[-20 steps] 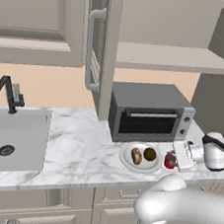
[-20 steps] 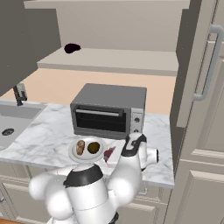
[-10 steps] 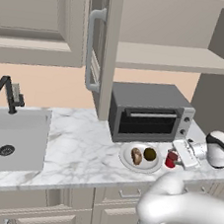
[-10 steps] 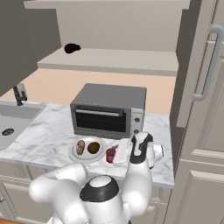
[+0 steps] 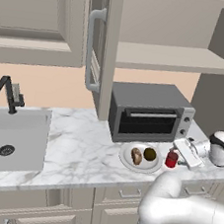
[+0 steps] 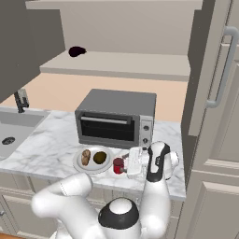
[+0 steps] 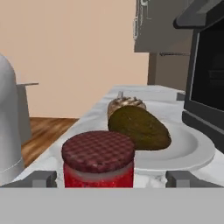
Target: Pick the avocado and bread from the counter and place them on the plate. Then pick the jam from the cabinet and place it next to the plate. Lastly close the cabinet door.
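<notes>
In the hand view, the lower part of the jam [image 7: 98, 161] was cut off at the bottom, so its contact with the counter [image 7: 151, 94] could not be confirmed. The avocado [image 7: 139, 127] hid most of the bread [image 7: 125, 102], and the jar lid covered the near rim of the plate [image 7: 192, 151]. The toaster oven [image 7: 205, 78] was cut off by the right and top edges. In the left base view, the cabinet door [image 5: 110, 44] was cropped at the top. In the right base view, the dark object [image 6: 76, 51] on the shelf was too small to identify.
</notes>
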{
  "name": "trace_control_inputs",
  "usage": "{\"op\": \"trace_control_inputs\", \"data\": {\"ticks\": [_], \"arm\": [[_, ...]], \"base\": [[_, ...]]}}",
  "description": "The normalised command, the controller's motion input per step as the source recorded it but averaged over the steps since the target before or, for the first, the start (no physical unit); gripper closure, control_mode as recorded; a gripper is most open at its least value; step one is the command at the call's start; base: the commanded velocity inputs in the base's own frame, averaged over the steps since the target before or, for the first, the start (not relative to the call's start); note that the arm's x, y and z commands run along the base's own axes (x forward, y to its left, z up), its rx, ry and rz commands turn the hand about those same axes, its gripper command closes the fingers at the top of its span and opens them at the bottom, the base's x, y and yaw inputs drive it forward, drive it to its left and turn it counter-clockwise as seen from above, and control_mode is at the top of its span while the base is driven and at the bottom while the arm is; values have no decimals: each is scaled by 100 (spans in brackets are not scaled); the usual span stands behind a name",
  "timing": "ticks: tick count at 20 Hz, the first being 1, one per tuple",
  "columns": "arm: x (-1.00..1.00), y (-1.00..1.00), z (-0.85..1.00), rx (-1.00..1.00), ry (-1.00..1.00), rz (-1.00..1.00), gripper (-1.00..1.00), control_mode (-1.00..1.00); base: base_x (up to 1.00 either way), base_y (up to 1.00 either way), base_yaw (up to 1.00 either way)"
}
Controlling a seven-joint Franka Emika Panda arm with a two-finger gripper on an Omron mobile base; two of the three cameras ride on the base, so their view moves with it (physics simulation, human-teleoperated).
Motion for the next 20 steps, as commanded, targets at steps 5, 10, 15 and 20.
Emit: {"op": "trace_control_inputs", "data": {"ticks": [5,10,15,20], "arm": [[-13,1,47,1,-16,-4,-100,-100],[-13,11,32,0,-18,-10,-100,-100],[-29,19,43,0,-27,-18,-100,-100],[-35,10,48,0,-27,-21,-100,-100]], "base": [[0,0,0],[0,0,0],[0,0,0],[0,0,0]]}}
